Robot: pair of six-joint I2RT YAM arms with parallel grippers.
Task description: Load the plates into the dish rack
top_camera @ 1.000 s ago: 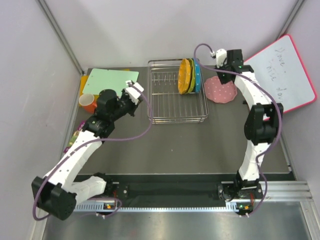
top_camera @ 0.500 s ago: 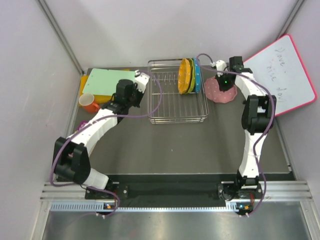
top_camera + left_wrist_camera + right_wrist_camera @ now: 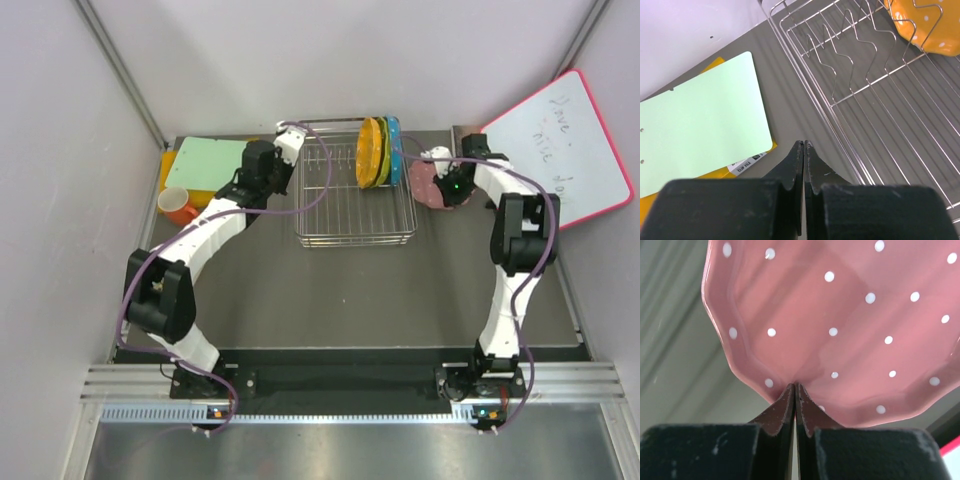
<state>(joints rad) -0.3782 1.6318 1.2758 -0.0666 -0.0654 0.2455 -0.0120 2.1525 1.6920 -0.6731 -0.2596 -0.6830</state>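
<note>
The silver wire dish rack [image 3: 355, 239] stands at the back middle of the table. The orange plate [image 3: 368, 150], yellow-green plate [image 3: 381, 165] and blue plate [image 3: 395, 150] stand upright in its right end. The pink plate [image 3: 426, 184] lies on the table right of the rack. My right gripper [image 3: 448, 182] is shut, its tips touching the pink plate's near rim [image 3: 840, 305] in the right wrist view [image 3: 794, 386]. My left gripper [image 3: 286, 148] is shut and empty, over the table between the cutting board and the rack's left wall [image 3: 850, 90]. The orange plate [image 3: 925, 25] shows in that view.
A green cutting board [image 3: 215, 160] lies on a yellow folder [image 3: 168, 172] at the back left, also in the left wrist view [image 3: 700, 120]. An orange cup [image 3: 176, 205] stands in front of it. A pink-framed whiteboard [image 3: 560, 150] leans at the right wall.
My left arm has stretched forward and right, from beside the cup to the rack's far left corner. My right gripper has come down to the pink plate.
</note>
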